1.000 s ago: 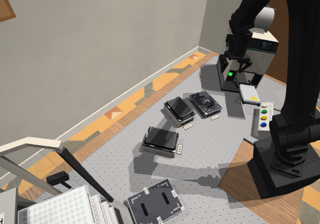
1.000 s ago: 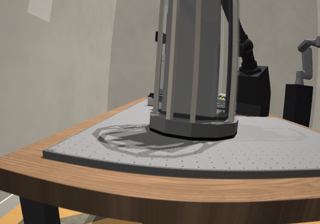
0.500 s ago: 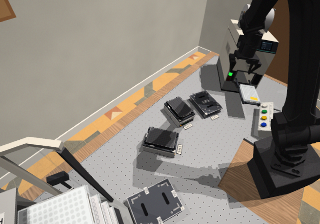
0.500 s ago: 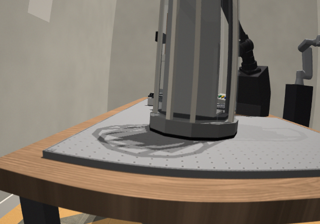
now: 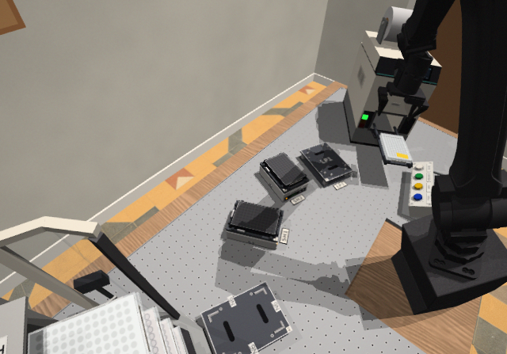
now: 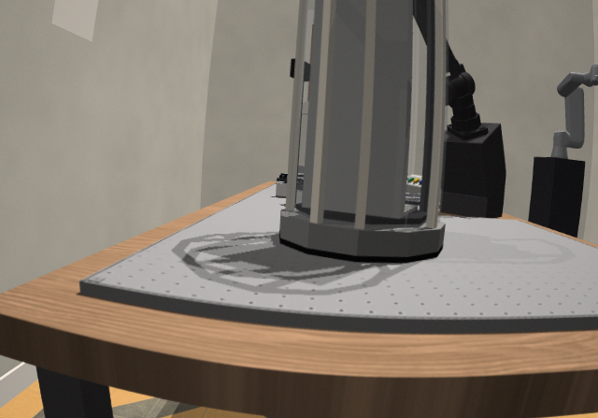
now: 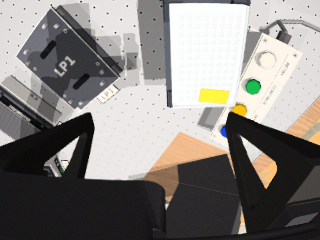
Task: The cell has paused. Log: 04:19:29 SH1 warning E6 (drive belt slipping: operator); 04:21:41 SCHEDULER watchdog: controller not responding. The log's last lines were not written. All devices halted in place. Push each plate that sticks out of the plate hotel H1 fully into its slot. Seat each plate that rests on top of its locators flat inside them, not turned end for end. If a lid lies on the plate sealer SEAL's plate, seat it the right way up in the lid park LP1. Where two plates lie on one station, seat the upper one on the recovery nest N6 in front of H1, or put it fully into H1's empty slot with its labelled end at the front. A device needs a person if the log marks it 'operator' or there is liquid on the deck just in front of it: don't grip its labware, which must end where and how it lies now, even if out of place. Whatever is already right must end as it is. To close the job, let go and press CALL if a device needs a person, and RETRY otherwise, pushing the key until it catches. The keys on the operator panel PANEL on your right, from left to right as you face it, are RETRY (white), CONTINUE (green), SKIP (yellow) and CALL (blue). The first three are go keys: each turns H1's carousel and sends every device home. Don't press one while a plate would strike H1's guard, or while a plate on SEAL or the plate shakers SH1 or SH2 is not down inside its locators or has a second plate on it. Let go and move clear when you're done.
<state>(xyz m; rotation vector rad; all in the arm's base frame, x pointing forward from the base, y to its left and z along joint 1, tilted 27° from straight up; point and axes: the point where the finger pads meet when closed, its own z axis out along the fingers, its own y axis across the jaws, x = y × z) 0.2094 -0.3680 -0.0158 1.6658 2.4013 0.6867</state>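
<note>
My gripper [image 5: 393, 122] [image 7: 159, 119] is open and empty. It hangs over the front of the plate sealer SEAL [image 5: 364, 97], above the white plate [image 5: 394, 148] [image 7: 203, 47] on its tray. That plate has a yellow label at its near end. The lid park LP1 [image 5: 326, 164] [image 7: 67, 67] is bare. A dark plate [image 5: 285, 169] lies askew on shaker SH2 [image 5: 280, 192]. Another dark plate [image 5: 254, 218] lies on shaker SH1 [image 5: 249, 238]. The nest N6 [image 5: 245, 321] is bare. White plates [image 5: 92, 329] show in hotel H1 [image 6: 366, 114] at the lower left, some jutting out [image 5: 158, 327].
The panel PANEL [image 5: 419, 181] [image 7: 263, 83] with white, green, yellow and blue keys lies beside the sealer's tray, close to my arm's black base [image 5: 450, 260] [image 6: 471, 172]. H1's beige guard frame [image 5: 49, 224] stands at the lower left. A second grey arm [image 6: 572, 108] stands off the deck.
</note>
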